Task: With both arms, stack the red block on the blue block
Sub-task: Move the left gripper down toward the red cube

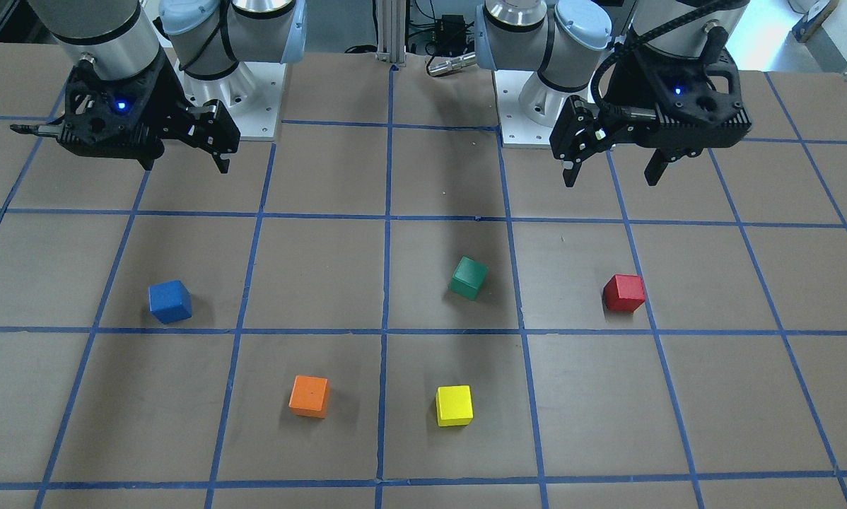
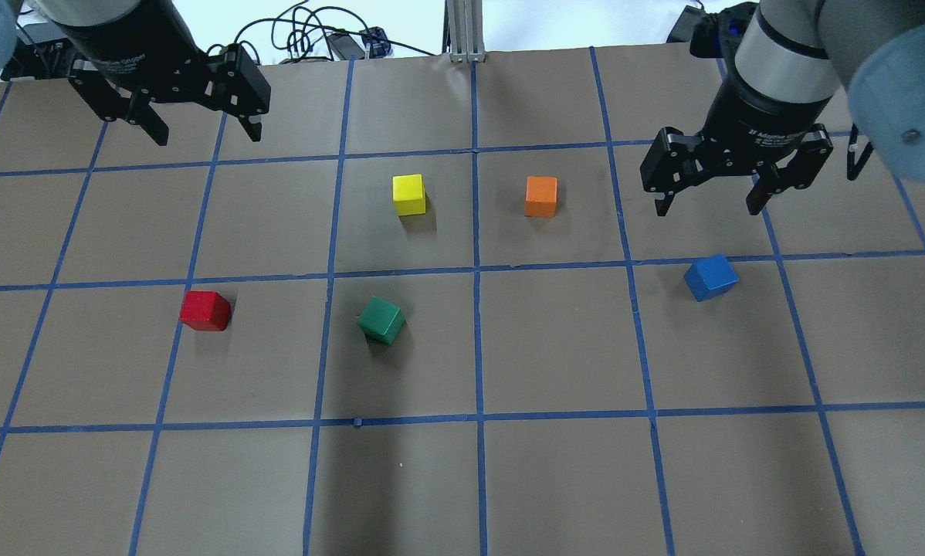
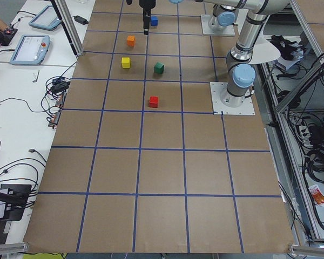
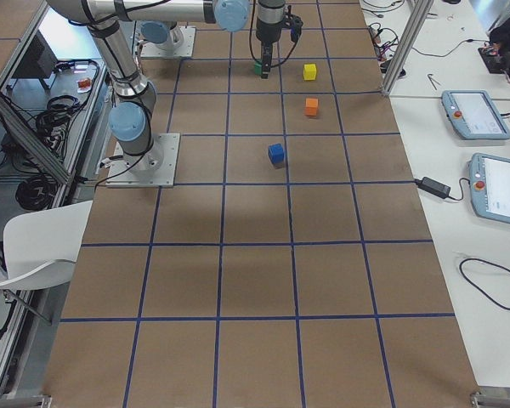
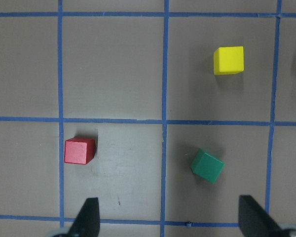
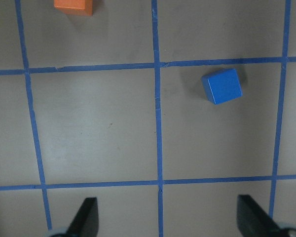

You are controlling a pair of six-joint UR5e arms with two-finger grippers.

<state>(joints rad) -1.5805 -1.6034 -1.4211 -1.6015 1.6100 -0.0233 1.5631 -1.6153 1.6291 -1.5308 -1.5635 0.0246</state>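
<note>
Item 1, left claw point(image 2: 206, 135): fingers spread wide, holding nothing, hung well above the brown paper table with blue tape grid point(image 2: 555, 479), pointing down.
Item 2, right claw point(image 2: 707, 207): same state, wide open and empty, same downward pose.
Item 3, small matte red cube point(image 2: 205, 310): you will find it on the table beneath the left claw, toward one fingertip.
Item 4, small matte blue cube point(image 2: 710, 277): beneath the right claw, turned askew to the grid, well apart from the red cube.
Item 5, bystanders: green cube point(image 2: 381, 320) beneath the left claw's other fingertip, lying between red and blue; yellow cube point(image 2: 408, 194) and orange cube point(image 2: 540, 196) beyond it.
View notes: your left wrist camera holds red, green and yellow; the right wrist camera holds blue and an orange edge. Only the fixed cameras show all five.
</note>
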